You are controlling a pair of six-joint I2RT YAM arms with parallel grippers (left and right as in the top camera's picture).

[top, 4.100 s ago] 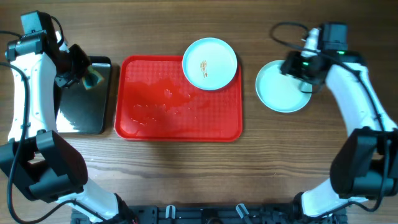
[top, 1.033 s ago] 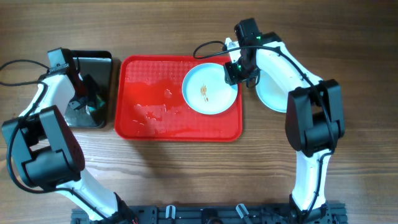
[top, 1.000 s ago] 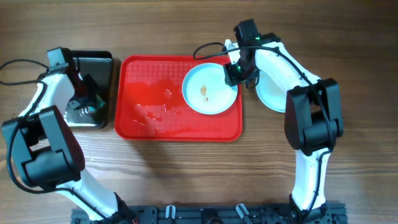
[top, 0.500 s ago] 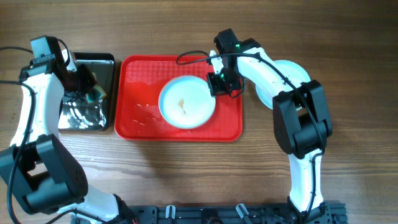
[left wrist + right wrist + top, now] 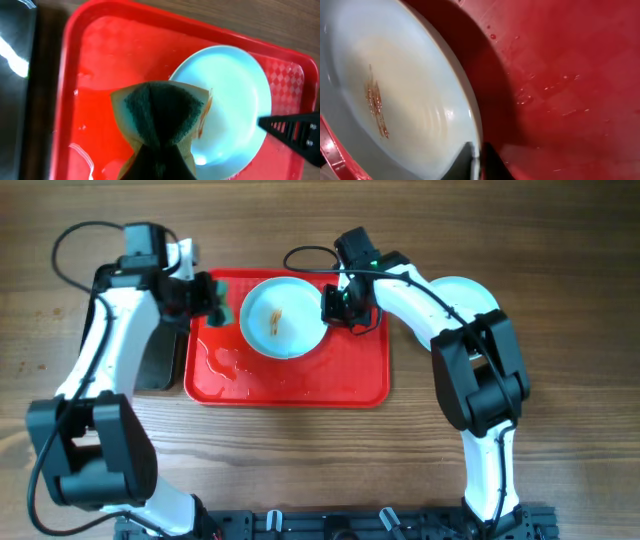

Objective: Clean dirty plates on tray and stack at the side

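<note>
Wooden table (image 5: 300, 455), wet red tray (image 5: 290, 385): we clamp the right gripper (image 5: 332, 308) on the smeared plate (image 5: 282, 320) rim to steady it. Left gripper (image 5: 205, 297) pinches the sponge (image 5: 160, 112), likely ready to scrub.

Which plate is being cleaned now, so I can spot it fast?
Find the red tray mid-table. The plate lies in its upper half, between the sponge in the left gripper and the right gripper pinching its rim. Unlike the pale plate off the tray farther right, it carries a brownish smear in its centre.
</note>
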